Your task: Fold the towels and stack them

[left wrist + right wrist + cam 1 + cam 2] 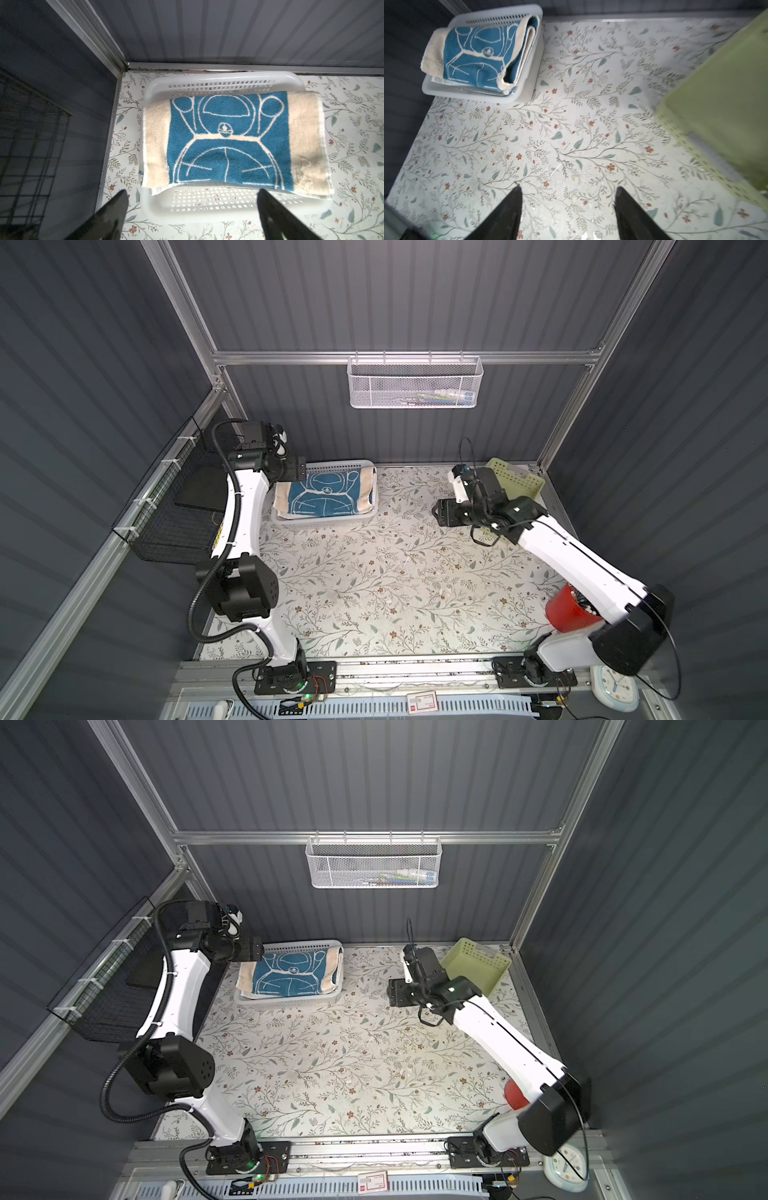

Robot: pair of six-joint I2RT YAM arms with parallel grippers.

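At the basket's edge, left end effector gapes; right end effector gapes over open covering.

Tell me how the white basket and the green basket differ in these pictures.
The white basket holds a folded cream and blue towel; the green basket shows nothing inside. The white basket lies flat at the back left of the table; the green basket is at the back right and seems tilted. Both are perforated plastic.
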